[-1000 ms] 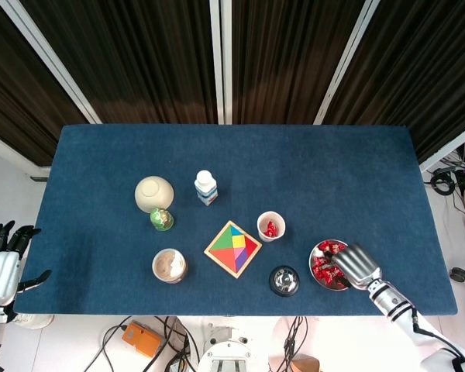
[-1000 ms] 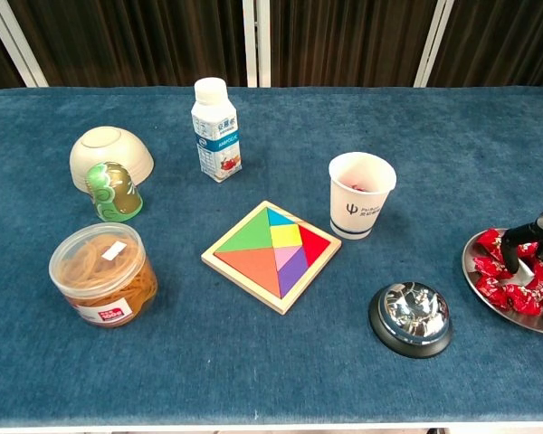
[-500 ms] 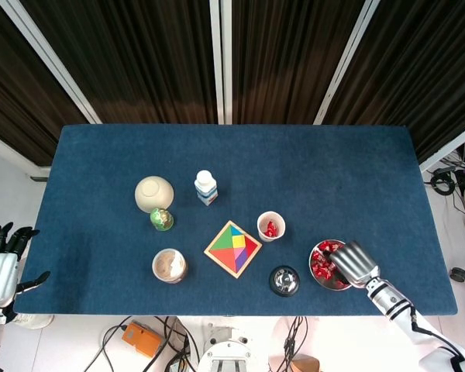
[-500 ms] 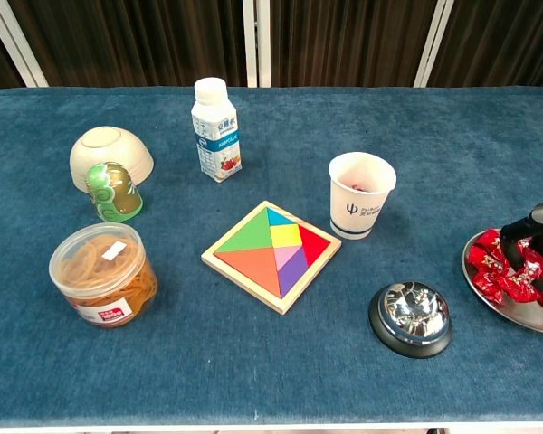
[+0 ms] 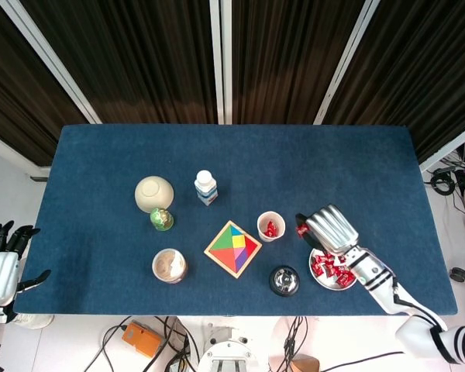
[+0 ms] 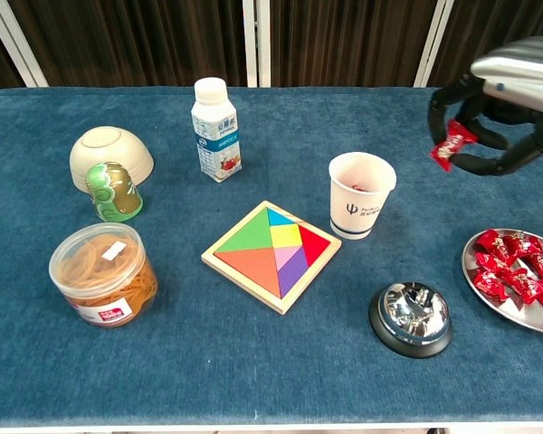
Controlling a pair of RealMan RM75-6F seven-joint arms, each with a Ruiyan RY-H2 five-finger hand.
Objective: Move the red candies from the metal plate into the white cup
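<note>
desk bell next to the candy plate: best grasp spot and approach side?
Judging by shape, come from straight above and close the fingers around the black base rim of the desk bell. Its chrome dome is smooth and rounded, likely slippery, and the metal plate crowds its right side.

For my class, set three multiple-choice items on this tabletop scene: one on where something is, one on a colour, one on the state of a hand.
1. Where is the call bell?
A. Between the tangram puzzle and the metal plate
B. Behind the milk bottle
C. Inside the upturned bowl

2. What colour is the cloth on the table?
A. Green
B. Dark blue
C. Grey

3. What is the right hand doing?
A. Resting flat on the plate
B. Pressing the bell
C. Holding a red candy in the air

Answers:
1 A, the bell sits near the front edge with the puzzle on one side and the plate on the other.
2 B, the blue cloth shows in both views.
3 C, the candy hangs between its fingers, to the side of the white cup.
</note>
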